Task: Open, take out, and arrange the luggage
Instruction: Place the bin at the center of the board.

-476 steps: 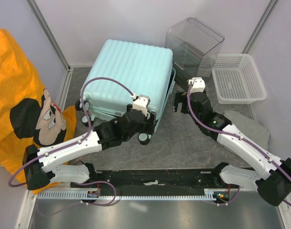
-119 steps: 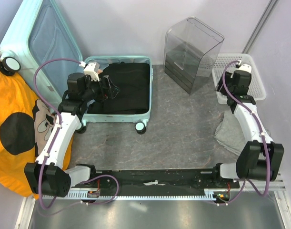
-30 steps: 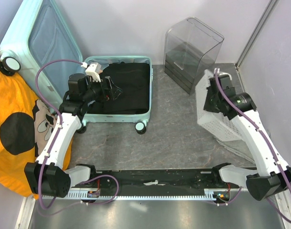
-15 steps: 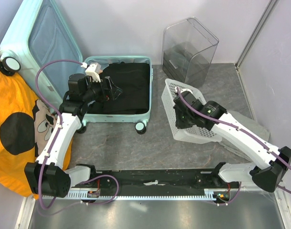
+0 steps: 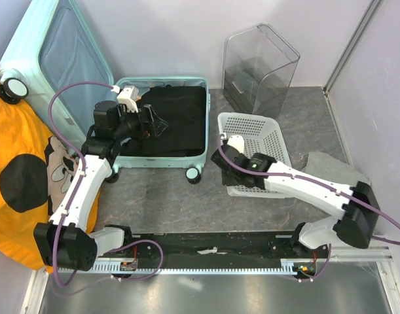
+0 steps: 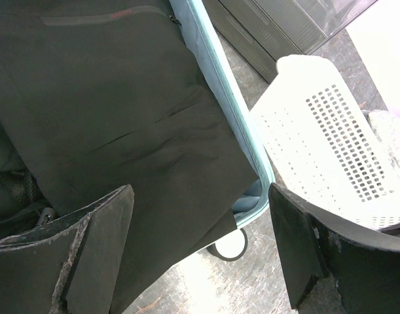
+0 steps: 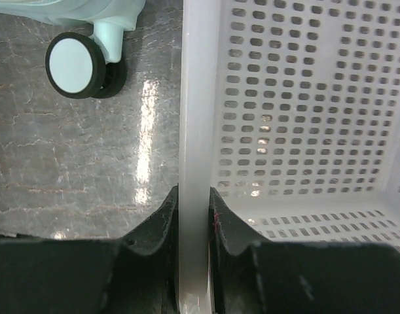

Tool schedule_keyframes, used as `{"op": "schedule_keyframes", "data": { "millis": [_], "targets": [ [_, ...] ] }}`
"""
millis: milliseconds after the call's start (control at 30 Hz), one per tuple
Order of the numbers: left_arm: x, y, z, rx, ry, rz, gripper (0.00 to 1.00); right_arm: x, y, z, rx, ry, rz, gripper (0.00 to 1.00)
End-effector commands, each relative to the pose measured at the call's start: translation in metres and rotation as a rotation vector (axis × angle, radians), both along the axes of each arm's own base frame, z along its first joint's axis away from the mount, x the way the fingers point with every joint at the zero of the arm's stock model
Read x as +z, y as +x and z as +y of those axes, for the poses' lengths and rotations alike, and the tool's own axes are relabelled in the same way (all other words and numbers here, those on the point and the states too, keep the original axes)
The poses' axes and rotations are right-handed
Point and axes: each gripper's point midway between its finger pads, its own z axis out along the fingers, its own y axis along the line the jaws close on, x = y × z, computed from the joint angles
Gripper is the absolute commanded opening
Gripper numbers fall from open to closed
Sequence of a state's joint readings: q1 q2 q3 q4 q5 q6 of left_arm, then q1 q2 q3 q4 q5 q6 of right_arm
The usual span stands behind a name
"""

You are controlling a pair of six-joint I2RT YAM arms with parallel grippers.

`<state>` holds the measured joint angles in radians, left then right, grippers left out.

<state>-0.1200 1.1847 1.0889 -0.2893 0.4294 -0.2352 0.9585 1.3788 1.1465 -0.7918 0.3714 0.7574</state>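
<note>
Rim of white basket [image 7: 194, 78] pinched in right end effector [image 7: 193, 204], luggage [image 5: 162, 159] just left. Over black clothing [image 6: 88, 98], left end effector [image 6: 200, 196] gapes empty.

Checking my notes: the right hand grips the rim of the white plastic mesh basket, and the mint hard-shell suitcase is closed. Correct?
No: the mint hard-shell suitcase is open, per the top external view. The right hand grips the rim of the white plastic mesh basket.

Mint ribbed luggage [image 5: 162, 124] open at table's back left; lid upright, black clothes inside.
</note>
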Motion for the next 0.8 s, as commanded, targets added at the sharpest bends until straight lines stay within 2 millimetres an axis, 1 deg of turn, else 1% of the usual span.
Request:
{"op": "schedule_keyframes", "data": {
  "millis": [0, 33, 67, 133, 167, 233, 267, 333, 400, 433, 500, 533, 567, 600, 633, 667, 700, 733, 767],
  "targets": [
    [0.014, -0.002, -0.004, -0.013, -0.027, -0.042, 0.90, -0.008, 0.019, 0.035, -0.017, 0.071, -0.050, 0.09],
    [0.014, -0.002, -0.004, -0.013, -0.027, -0.039, 0.90, -0.009, 0.019, 0.039, -0.008, 0.069, -0.048, 0.13],
    [0.014, -0.002, -0.005, -0.014, -0.028, -0.041, 0.90, -0.011, 0.020, 0.044, -0.001, 0.073, -0.046, 0.24],
    [0.014, -0.002, -0.004, -0.012, -0.026, -0.043, 0.90, -0.012, 0.019, 0.049, 0.010, 0.081, -0.039, 0.37],
    [0.015, -0.003, -0.004, -0.012, -0.026, -0.045, 0.90, -0.011, 0.020, 0.051, 0.018, 0.082, -0.038, 0.51],
    [0.015, -0.002, -0.004, -0.011, -0.024, -0.046, 0.90, -0.010, 0.019, 0.051, 0.030, 0.083, -0.039, 0.65],
    [0.015, -0.002, -0.004, -0.011, -0.024, -0.046, 0.90, -0.004, 0.019, 0.050, 0.045, 0.085, -0.051, 0.74],
    [0.015, -0.002, -0.004, -0.011, -0.024, -0.046, 0.90, 0.006, 0.020, 0.049, 0.061, 0.094, -0.078, 0.77],
    [0.016, -0.003, -0.004, -0.011, -0.024, -0.049, 0.90, 0.027, 0.025, 0.049, 0.090, 0.113, -0.142, 0.79],
    [0.016, -0.003, -0.004, -0.009, -0.024, -0.047, 0.90, 0.036, 0.029, 0.048, 0.093, 0.111, -0.177, 0.79],
    [0.016, -0.003, -0.004, -0.011, -0.023, -0.051, 0.90, 0.058, 0.039, 0.050, 0.127, 0.106, -0.259, 0.82],
    [0.017, -0.003, -0.004, -0.011, -0.025, -0.052, 0.90, 0.067, 0.049, 0.047, 0.112, 0.086, -0.301, 0.84],
    [0.017, -0.003, -0.004, -0.009, -0.024, -0.050, 0.90, 0.068, 0.057, 0.048, 0.108, 0.066, -0.317, 0.86],
    [0.017, -0.003, -0.004, -0.009, -0.024, -0.052, 0.90, 0.084, 0.068, 0.051, 0.111, 0.066, -0.355, 0.87],
    [0.017, -0.003, -0.003, -0.008, -0.022, -0.051, 0.90, 0.091, 0.083, 0.047, 0.092, 0.063, -0.372, 0.88],
    [0.017, -0.003, -0.004, -0.009, -0.024, -0.052, 0.90, 0.090, 0.095, 0.057, 0.111, 0.085, -0.376, 0.88],
    [0.017, -0.004, -0.004, -0.011, -0.025, -0.052, 0.90, 0.103, 0.113, 0.055, 0.090, 0.109, -0.406, 0.88],
    [0.018, -0.004, -0.003, -0.009, -0.025, -0.055, 0.90, 0.107, 0.125, 0.056, 0.105, 0.102, -0.429, 0.88],
    [0.019, -0.004, -0.003, -0.009, -0.025, -0.057, 0.90, 0.104, 0.142, 0.063, 0.104, 0.107, -0.447, 0.88]
  ]
}}
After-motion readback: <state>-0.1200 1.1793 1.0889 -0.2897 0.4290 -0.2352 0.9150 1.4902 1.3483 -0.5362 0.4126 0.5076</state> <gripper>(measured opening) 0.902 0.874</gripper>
